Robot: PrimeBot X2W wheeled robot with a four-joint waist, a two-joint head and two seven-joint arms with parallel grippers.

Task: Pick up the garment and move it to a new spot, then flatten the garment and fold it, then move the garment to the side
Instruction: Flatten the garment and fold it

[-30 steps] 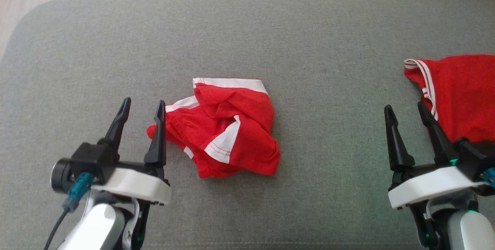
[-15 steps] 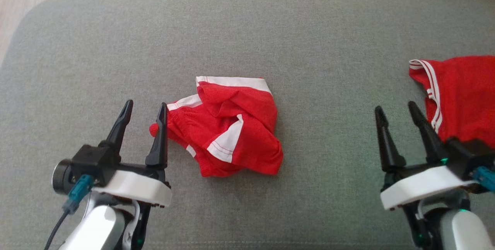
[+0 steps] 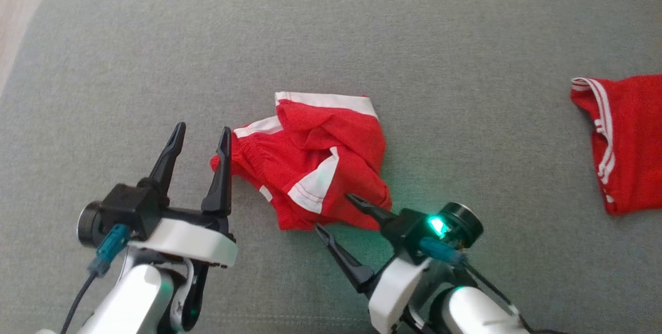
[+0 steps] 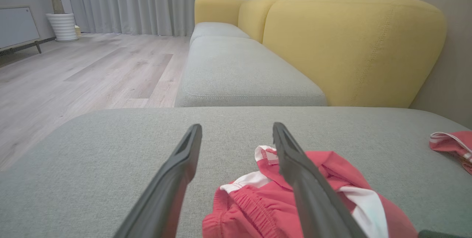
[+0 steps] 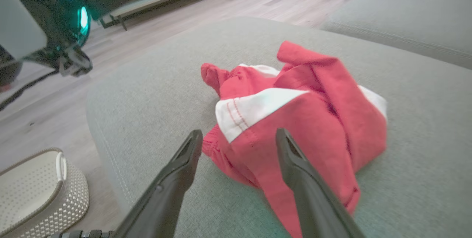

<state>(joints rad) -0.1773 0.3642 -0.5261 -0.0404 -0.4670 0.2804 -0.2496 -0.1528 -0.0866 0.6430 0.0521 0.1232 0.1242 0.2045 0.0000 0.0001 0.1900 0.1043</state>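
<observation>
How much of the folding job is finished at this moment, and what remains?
Nothing looks done yet: the red garment lies crumpled on the grey cushion, neither lifted nor flattened. In hand: the right pincer is open at the garment's near edge, and the left pincer is open beside its left edge; neither grips cloth. Left: pick up, move, flatten, fold, set aside.

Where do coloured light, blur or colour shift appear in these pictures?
Head view: a green glow from the lamp behind the right claw tints the grey cushion beside the red garment. Left wrist view: the left claw softens toward the bottom edge; the garment looks pinkish. Right wrist view: teal lights bloom at upper left.
</observation>
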